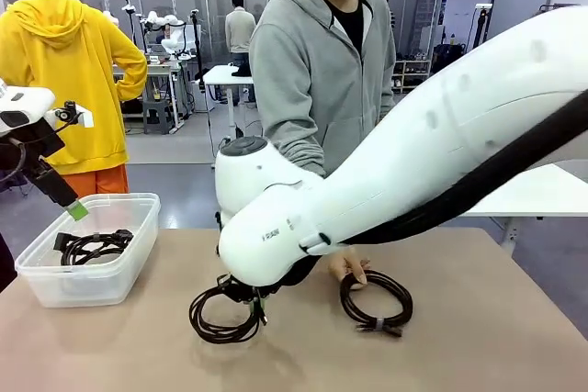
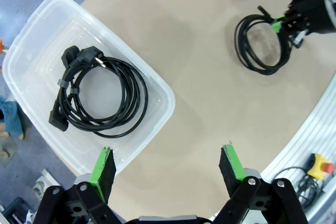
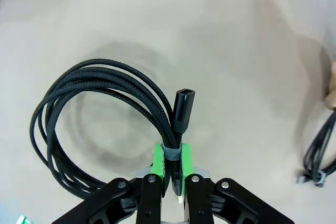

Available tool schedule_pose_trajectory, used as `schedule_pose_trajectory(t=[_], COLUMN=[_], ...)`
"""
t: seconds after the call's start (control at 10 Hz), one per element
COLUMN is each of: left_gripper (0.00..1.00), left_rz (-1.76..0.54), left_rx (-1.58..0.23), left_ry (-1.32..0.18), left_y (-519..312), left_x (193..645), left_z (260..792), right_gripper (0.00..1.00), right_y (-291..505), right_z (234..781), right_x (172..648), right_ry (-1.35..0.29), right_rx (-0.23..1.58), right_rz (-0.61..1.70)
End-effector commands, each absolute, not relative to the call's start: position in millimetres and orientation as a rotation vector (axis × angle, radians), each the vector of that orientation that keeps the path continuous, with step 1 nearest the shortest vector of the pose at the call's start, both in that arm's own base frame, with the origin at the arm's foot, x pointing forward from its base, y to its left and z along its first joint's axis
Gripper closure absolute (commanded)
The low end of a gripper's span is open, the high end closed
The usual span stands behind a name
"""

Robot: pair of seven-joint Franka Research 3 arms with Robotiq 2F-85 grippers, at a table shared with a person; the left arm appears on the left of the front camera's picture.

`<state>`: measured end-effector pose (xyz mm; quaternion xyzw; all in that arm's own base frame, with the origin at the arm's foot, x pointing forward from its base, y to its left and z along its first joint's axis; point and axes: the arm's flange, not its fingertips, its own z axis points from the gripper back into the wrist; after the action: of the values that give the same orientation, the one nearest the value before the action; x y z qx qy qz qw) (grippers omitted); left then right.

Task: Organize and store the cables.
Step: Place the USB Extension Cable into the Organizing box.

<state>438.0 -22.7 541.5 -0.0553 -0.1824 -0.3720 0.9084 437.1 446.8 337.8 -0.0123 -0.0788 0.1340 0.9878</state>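
white and bulky, the right arm (image 1: 395, 162) crossed the front view from the right and reached down to the near middle of the table (image 1: 496, 337); at its tip the right gripper (image 3: 173, 167) was clamped tight on a braided coil (image 3: 79, 98), pinching the bundle at its grey strap, with a small plug end standing up just beyond the green pads; that coil seemed to be held slightly above the tabletop.

as for progress, one cable (image 2: 105, 95) lay coiled flat inside the clear plastic bin (image 2: 165, 95) at the left of the table, so one item looked stored; the braided coil was gripped but well apart from the bin, and a third coil (image 1: 377, 305) lay to its right on the table, with the person's hand (image 1: 347, 268) touching its far edge; two coils therefore seemed left to put away, which put the job at roughly a third done, judging from what was on view.

the left gripper (image 2: 168, 163) hung above the bin's edge with its jaws spread wide, nothing between them and touching nothing; it looked idle, but whether it was waiting or about to receive something could not be told.
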Motion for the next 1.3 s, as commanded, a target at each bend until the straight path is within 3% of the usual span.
schedule_pose_trajectory(t=[0.0,0.2,0.7,0.9,1.0,1.1,1.2], left_gripper=[0.0,0.0,0.0,0.0,0.0,0.0,0.0], left_rz=[-0.776,-0.776,-0.736,-0.734,-0.711,-0.667,-0.624], left_rx=[-0.103,-0.103,-0.152,-0.205,-0.226,-0.218,-0.23], left_ry=[-0.374,-0.374,-0.337,-0.286,-0.252,-0.241,-0.171], left_y=[-22,-22,-30,-47,-59,-76,-94], left_x=[439,439,427,409,403,395,397], left_z=[544,544,552,560,563,569,569], right_gripper=[0.85,0.85,0.0,0.0,0.06,0.0,0.0], right_y=[462,461,437,394,365,333,301], right_z=[338,330,354,392,414,436,452], right_x=[449,454,444,435,430,424,421], right_ry=[-0.167,-0.152,-0.153,-0.166,-0.178,-0.179,-0.2], right_rx=[-0.024,-0.025,0.051,0.141,0.171,0.204,0.232], right_rz=[0.231,0.214,0.205,0.256,0.286,0.351,0.383])
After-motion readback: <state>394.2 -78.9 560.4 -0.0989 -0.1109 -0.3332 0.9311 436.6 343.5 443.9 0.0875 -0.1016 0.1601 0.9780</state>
